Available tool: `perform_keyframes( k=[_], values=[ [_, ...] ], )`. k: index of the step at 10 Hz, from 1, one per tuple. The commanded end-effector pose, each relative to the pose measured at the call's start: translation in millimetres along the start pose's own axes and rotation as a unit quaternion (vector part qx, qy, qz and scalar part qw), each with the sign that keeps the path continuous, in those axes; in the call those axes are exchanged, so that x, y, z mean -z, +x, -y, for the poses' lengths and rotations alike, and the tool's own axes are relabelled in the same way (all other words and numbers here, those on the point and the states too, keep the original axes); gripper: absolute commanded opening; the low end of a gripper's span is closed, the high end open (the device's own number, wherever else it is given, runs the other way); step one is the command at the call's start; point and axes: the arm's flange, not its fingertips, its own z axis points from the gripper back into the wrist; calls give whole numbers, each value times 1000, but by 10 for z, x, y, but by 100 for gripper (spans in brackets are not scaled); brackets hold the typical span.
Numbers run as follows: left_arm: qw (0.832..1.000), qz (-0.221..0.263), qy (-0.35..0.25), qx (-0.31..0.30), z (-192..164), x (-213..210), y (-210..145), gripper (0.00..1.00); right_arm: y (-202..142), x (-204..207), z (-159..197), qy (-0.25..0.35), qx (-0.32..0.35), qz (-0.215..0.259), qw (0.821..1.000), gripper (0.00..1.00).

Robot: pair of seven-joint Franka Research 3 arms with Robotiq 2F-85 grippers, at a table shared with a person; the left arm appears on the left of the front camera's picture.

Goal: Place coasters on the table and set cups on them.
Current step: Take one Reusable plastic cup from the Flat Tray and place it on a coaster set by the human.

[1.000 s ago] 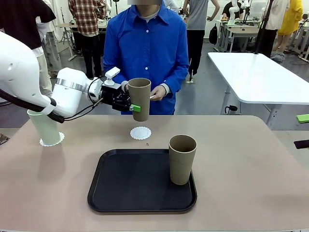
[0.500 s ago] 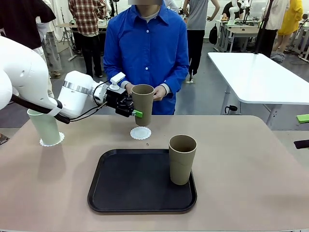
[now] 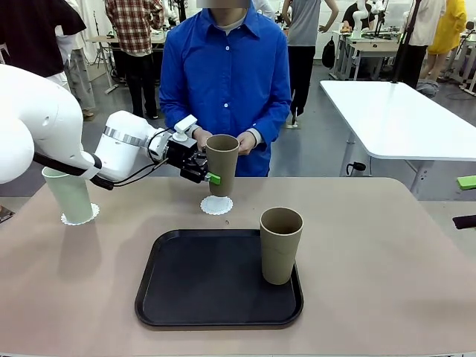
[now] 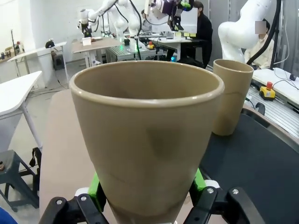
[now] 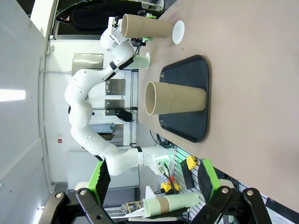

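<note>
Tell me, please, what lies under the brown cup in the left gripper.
A white lacy coaster lies on the table under the cup. The cup's base covers its far edge, so contact cannot be judged.

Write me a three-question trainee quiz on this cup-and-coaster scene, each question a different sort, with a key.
1. True or false: the green cup stands on a coaster.
2. What does the left end effector hold? A: a tan cup. B: a coaster. C: nothing.
3. Fill the gap: the other tan cup stands on the black ____.
Key: 1 true; 2 A; 3 tray.
</note>
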Motion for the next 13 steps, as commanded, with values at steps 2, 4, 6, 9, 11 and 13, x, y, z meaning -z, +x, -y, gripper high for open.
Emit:
perform_keyframes(
  k=[2, 4, 6, 9, 11, 13],
  values=[
    [999, -30, -33, -15, -223, -11, -14, 84, 21, 4, 0, 11, -8, 4, 1000, 100],
    [999, -29, -41, -21, -232, -29, -30, 84, 21, 4, 0, 11, -8, 4, 1000, 100],
    [998, -13, -14, -64, -197, 34, 39, 84, 21, 4, 0, 11, -8, 4, 1000, 100],
    [999, -27, -25, -39, -126, 58, -77, 84, 21, 4, 0, 11, -8, 4, 1000, 100],
    [999, -13, -45, -27, -162, -36, -177, 84, 21, 4, 0, 11, -8, 4, 1000, 100],
    [999, 14, -43, -27, -180, -111, -231, 84, 21, 4, 0, 11, -8, 4, 1000, 100]
  ],
)
